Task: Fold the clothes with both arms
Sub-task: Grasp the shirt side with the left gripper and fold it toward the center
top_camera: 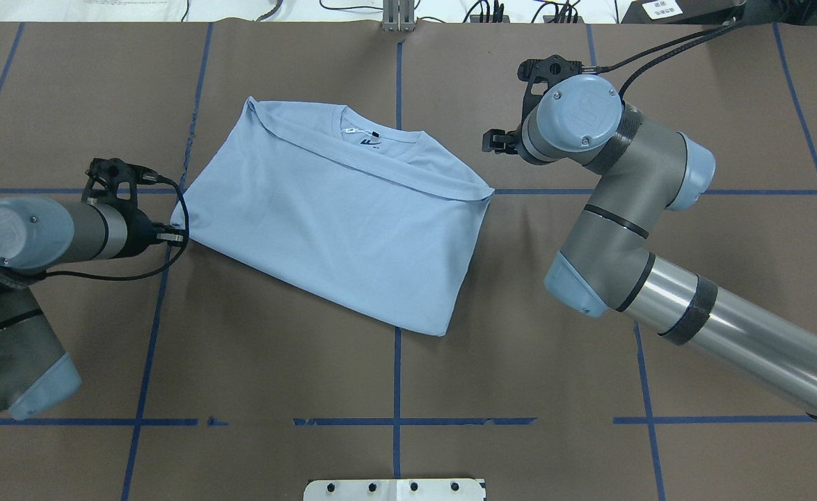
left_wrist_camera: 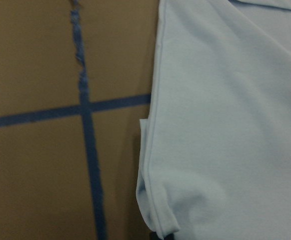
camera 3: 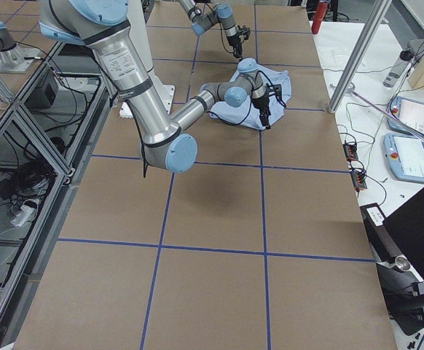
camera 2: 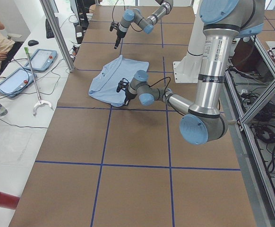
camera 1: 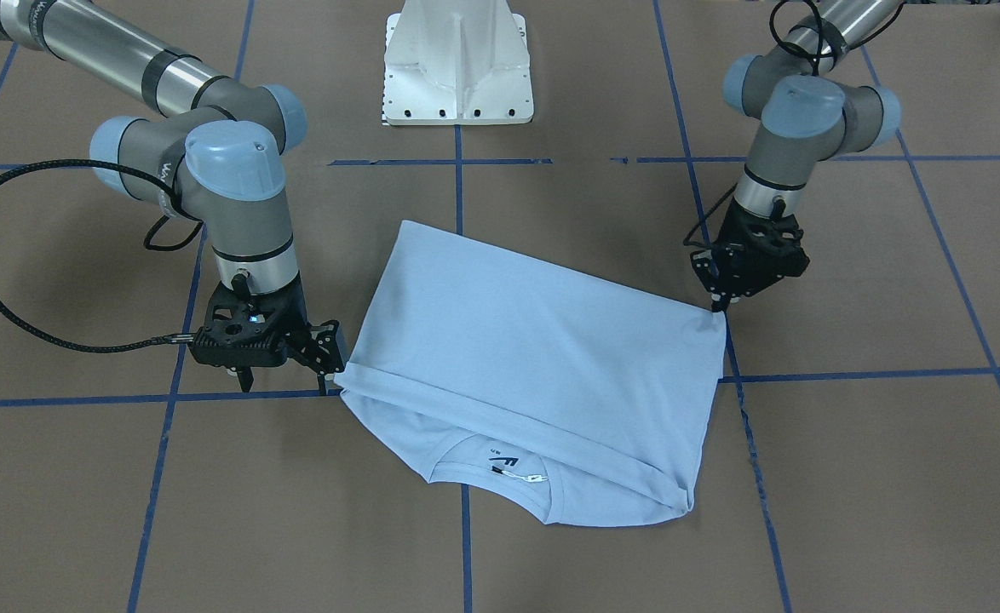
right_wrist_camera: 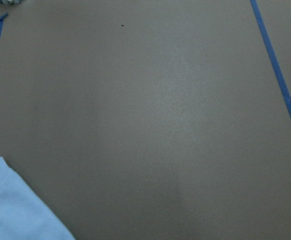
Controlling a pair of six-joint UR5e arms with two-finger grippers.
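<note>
The light blue T-shirt (camera 1: 534, 340) lies folded on the brown table, lower half laid up over the chest. The collar and dark neck label (camera 1: 504, 464) show; the chest print is hidden. My left gripper (camera 1: 719, 305) is low at one folded corner and looks shut on it. In the overhead view it (top_camera: 175, 236) touches the shirt (top_camera: 339, 223). The left wrist view shows that corner (left_wrist_camera: 158, 220) curled up against a dark fingertip. My right gripper (camera 1: 283, 379) stands open just beside the opposite corner, apart from the cloth. The right wrist view shows only a shirt corner (right_wrist_camera: 10, 210).
The white pedestal base (camera 1: 457, 64) stands behind the shirt. Blue tape lines (camera 1: 466, 545) cross the brown table cover. Bare table surrounds the shirt. An operators' bench with tablets (camera 2: 14, 80) runs along the far side.
</note>
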